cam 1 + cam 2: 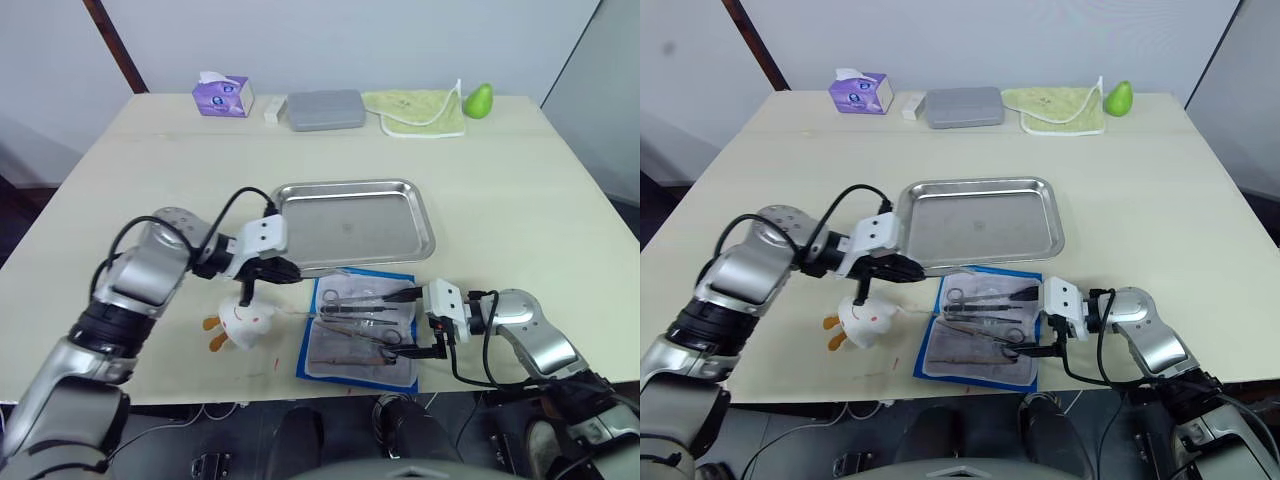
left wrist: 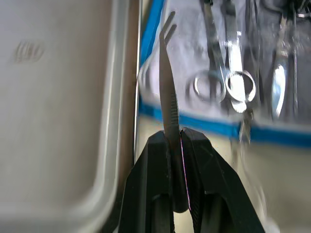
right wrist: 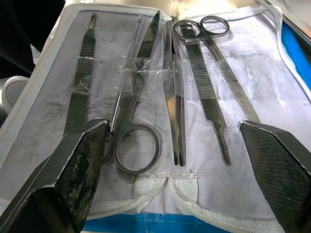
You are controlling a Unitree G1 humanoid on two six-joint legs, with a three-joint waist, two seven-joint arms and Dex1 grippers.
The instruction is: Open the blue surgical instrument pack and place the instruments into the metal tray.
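My left gripper (image 2: 176, 145) has smooth, glossy black plastic fingers clamped on a pair of dull grey metal tweezers (image 2: 168, 92) with a ridged grip. My right gripper (image 3: 177, 145) has rough, scuffed matt black pads. The metal tray (image 1: 410, 200) is shiny, polished steel. The pack (image 1: 307, 345) is bright blue cloth-like wrap outside, with pale, crinkled clear plastic inside. The instruments (image 3: 194, 58) are bright, smooth metal. The table (image 1: 150, 170) is pale, matt, wood-like laminate. The grey box (image 1: 325, 110) looks matt plastic.
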